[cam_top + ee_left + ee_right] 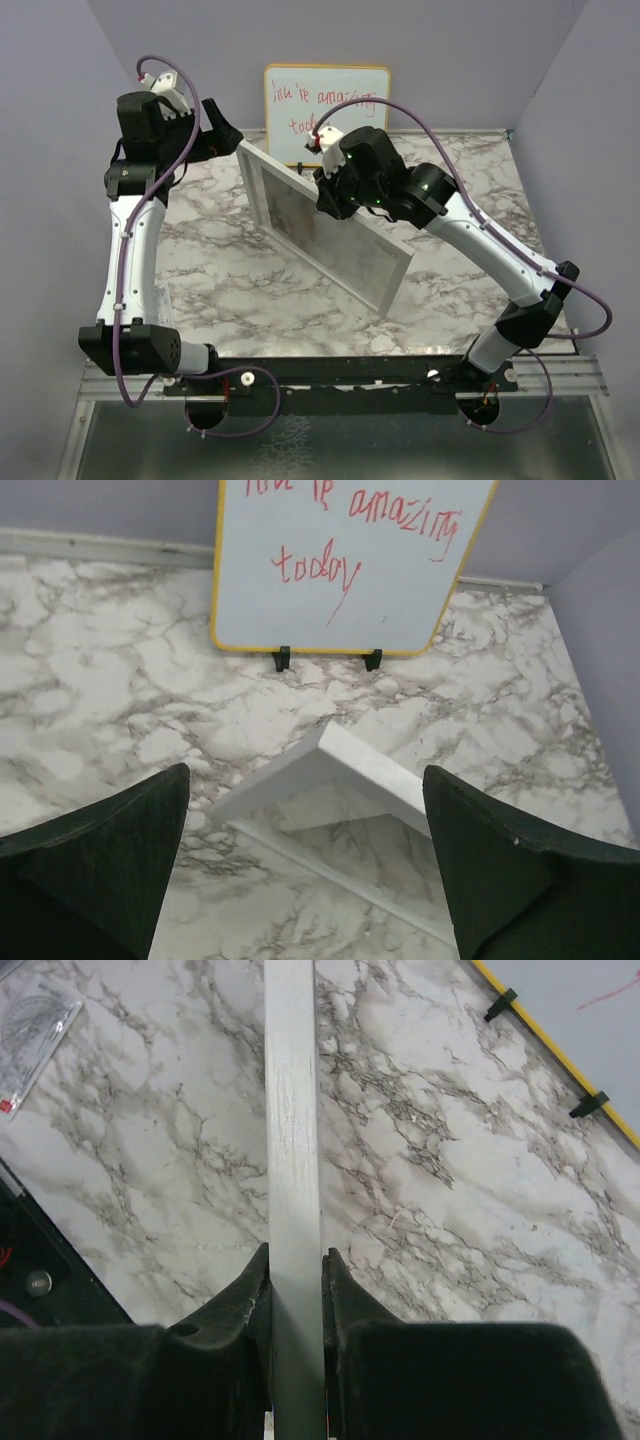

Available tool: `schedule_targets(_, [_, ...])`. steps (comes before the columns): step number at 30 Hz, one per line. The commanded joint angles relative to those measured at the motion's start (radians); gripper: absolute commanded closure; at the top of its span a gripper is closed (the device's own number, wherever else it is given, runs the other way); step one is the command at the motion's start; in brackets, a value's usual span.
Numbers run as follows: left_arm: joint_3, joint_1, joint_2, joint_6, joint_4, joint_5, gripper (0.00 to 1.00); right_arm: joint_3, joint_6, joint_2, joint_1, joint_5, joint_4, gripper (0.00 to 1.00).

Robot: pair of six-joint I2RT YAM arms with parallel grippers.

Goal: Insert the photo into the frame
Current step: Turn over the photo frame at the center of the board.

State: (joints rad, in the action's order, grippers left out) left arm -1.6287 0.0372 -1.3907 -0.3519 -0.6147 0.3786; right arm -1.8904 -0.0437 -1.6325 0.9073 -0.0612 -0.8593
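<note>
The right gripper [295, 1260] is clenched on the upper rim of the frame [330, 235], which is held tilted on edge over the table [230, 290]. The left gripper [305, 775] is released, its jaws spread wide, at the frame's far corner. The frame's contents cannot be determined.

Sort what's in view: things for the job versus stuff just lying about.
Job: frame, clamped on its edge by the right end effector; open left end effector near its corner.
Lying about: whiteboard with red writing; clear protractor.
</note>
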Motion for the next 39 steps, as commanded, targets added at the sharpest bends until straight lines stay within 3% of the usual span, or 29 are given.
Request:
schedule_targets(1, [-0.002, 0.003, 0.071, 0.312, 0.077, 0.181, 0.01, -0.061, 0.119, 0.017, -0.048, 0.22, 0.029, 0.99])
schedule_targets(8, [0.095, -0.004, 0.12, 0.656, 0.111, 0.598, 0.01, -0.083, 0.258, 0.001, -0.088, 0.328, -0.008, 1.0])
schedule_targets(21, [0.045, -0.15, 0.07, 0.88, 0.046, 0.778, 0.01, -0.229, 0.445, -0.077, -0.152, 0.512, -0.167, 0.99])
schedule_targets(32, [0.065, -0.326, 0.036, 1.123, -0.239, 0.551, 0.02, -0.203, 0.538, -0.069, -0.16, 0.579, -0.217, 0.99])
schedule_targets(35, [0.025, -0.36, -0.005, 1.186, -0.352, 0.483, 0.06, -0.207, 0.563, -0.079, -0.16, 0.601, -0.243, 1.0])
schedule_targets(39, [0.018, -0.373, 0.005, 1.215, -0.372, 0.454, 0.15, -0.199, 0.578, -0.087, -0.162, 0.601, -0.249, 0.99])
